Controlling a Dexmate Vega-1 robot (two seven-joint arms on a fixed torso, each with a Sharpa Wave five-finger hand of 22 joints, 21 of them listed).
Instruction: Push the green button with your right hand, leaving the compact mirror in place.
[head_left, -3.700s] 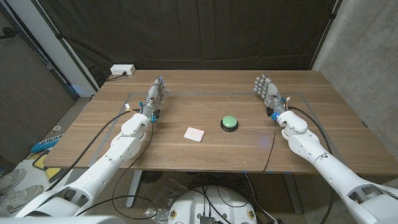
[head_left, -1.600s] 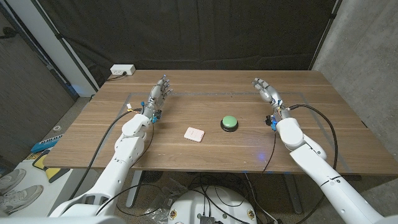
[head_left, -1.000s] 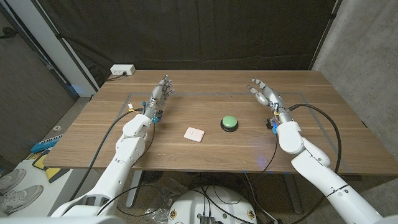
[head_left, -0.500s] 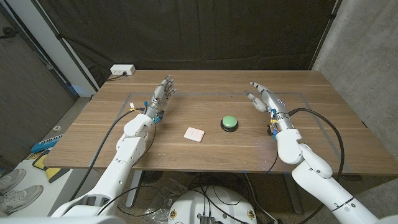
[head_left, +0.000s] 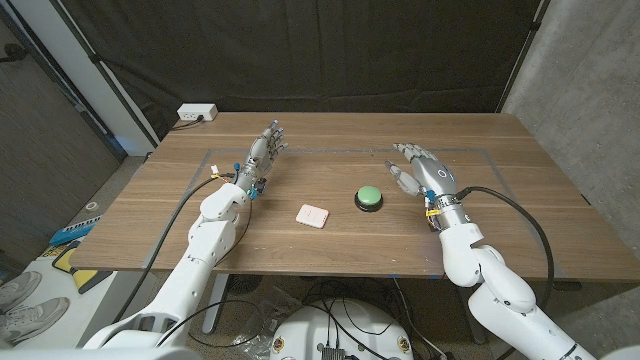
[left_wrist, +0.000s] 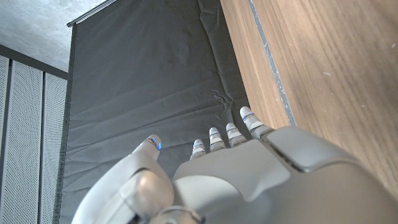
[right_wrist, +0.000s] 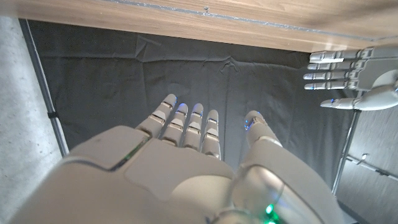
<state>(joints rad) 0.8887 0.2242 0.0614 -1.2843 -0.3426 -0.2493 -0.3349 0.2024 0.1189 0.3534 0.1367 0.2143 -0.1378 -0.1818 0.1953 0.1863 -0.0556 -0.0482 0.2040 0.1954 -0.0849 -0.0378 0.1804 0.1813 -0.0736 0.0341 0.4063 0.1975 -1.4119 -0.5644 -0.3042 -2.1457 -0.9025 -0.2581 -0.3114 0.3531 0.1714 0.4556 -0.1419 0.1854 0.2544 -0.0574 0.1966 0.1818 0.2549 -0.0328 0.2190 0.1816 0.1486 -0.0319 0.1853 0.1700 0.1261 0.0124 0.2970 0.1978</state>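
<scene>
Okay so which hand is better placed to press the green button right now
The right hand: it hovers open just beside the green button, while the left hand sits farther off, with the compact mirror lying on its side of the button.

The right hand (head_left: 420, 170), fingers spread, sits just beside the green button (head_left: 369, 197), seemingly apart.

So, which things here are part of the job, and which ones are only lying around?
Part of the job:
- green button
- compact mirror, which must not be moved
- right hand, open, beside the button

Not part of it:
- left hand, open, apart from both
- white power strip at the table's far corner
</scene>
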